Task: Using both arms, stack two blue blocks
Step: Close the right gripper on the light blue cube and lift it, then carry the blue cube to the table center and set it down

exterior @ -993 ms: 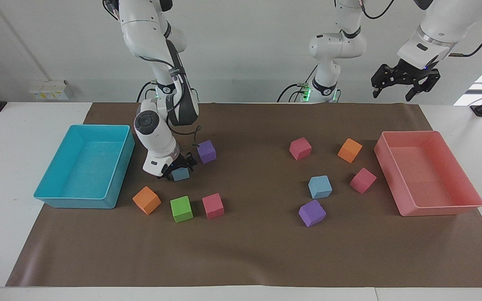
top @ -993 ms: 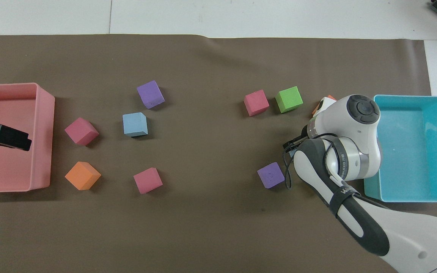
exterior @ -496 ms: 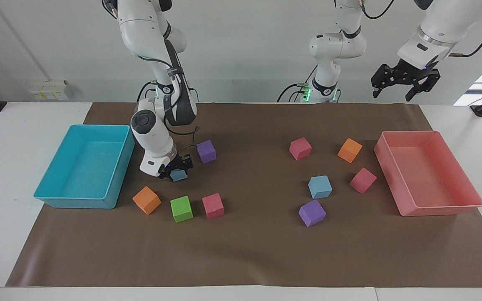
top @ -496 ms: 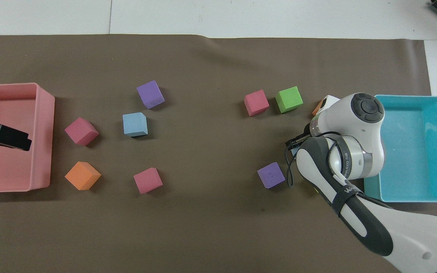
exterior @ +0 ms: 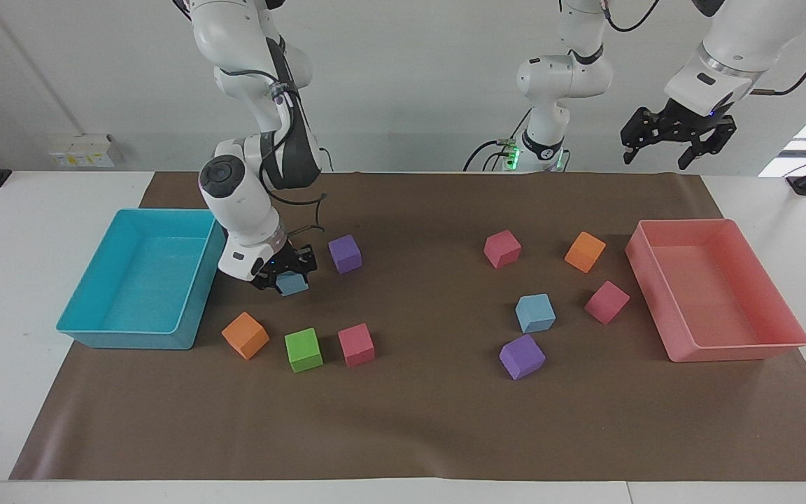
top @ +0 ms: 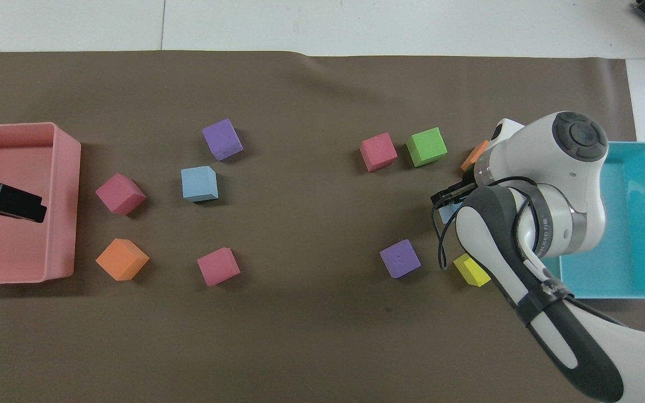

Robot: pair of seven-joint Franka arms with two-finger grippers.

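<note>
1. The right arm [exterior: 242, 203] is rising at the left of the facing view, beside the cyan tray [exterior: 95, 329]; it is sitting higher than a second ago.
2. The right gripper [exterior: 284, 269] is clamping a blue block [exterior: 292, 283] and is lifting it off the brown mat [exterior: 410, 420], where it was resting before.
3. A yellow block [top: 471, 270] is now showing in the overhead view.
4. The second blue block [exterior: 535, 312] is staying put at centre right.
5. The left gripper [exterior: 676, 136] is still hanging, fingers apart, at upper right.
</note>
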